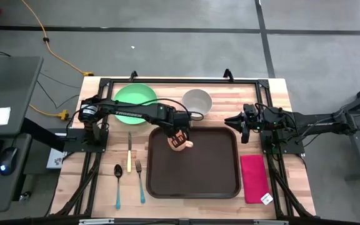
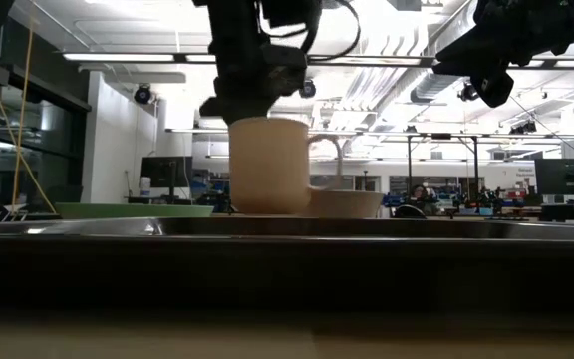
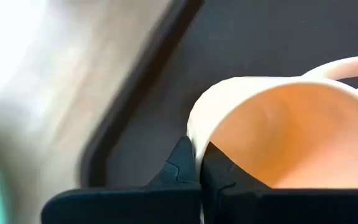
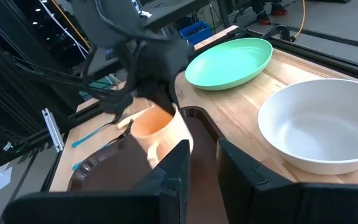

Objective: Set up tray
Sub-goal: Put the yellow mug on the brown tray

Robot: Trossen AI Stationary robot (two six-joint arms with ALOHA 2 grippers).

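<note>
Two dark fingers (image 3: 191, 168) of the left tool (image 1: 179, 139) pinch the rim of a cream mug (image 3: 278, 130), one finger outside the wall and one inside, clamped tight on it. Below the mug lies the tray (image 1: 195, 181), dark brown, in the middle of the worktop (image 1: 280, 94); the mug sits over the tray's far left corner, and from table height its base looks down on or just above the tray floor.

Beside the tray's left edge lie a knife (image 1: 129, 156), a fork (image 1: 140, 181) and a spoon (image 1: 118, 184); a red napkin (image 1: 254, 179) lies to its right. Beyond the tray stand a white bowl (image 1: 197, 101) and a green plate (image 1: 135, 97). The right tool (image 1: 237, 120) waits near the tray's far right corner, fingers apart, holding nothing.

A one-sided hold on the rim is the risk: the mug could swing or slip if the arm moves fast, or tip if released before it sits flat.
</note>
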